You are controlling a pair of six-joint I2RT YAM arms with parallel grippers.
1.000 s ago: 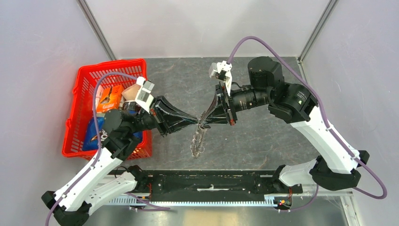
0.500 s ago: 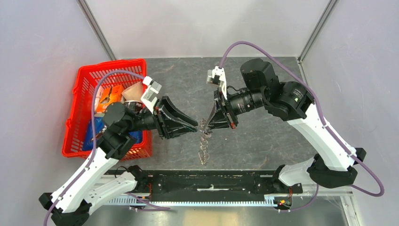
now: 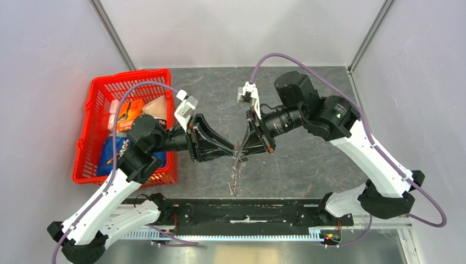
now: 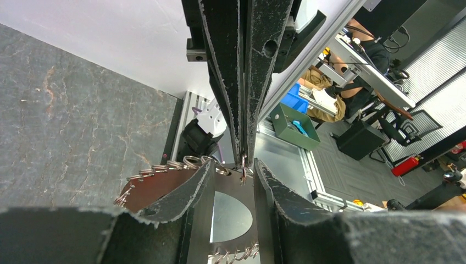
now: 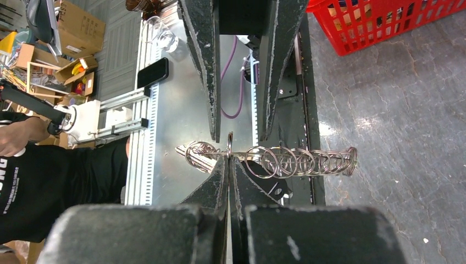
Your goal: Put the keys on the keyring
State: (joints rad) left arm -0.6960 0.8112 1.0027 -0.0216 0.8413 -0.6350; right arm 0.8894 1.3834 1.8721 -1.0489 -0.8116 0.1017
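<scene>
Only blurrily, keyring (image 3: 234,176) dangles from right claw (image 3: 240,153).

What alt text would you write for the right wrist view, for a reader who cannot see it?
The right hand, shut, pinches a chain of silvery rings stretching across the frame. The left hand, open, faces it from above. A red basket sits top right.

Top view: keyring (image 3: 236,170) links too small to count, and what exactly the right gripper (image 3: 240,152) pinches can't be made out there. Right wrist view: clamped ring is edge-on, lower part hidden betw the jaws. Left wrist view: most of the chain sits behind the left gripper (image 4: 233,164) own jaws, w/ a bit cut off at bottom edge. Red basket (image 3: 132,75) contents partly covered by left arm (image 3: 118,190); pkg labels unreadable
</scene>
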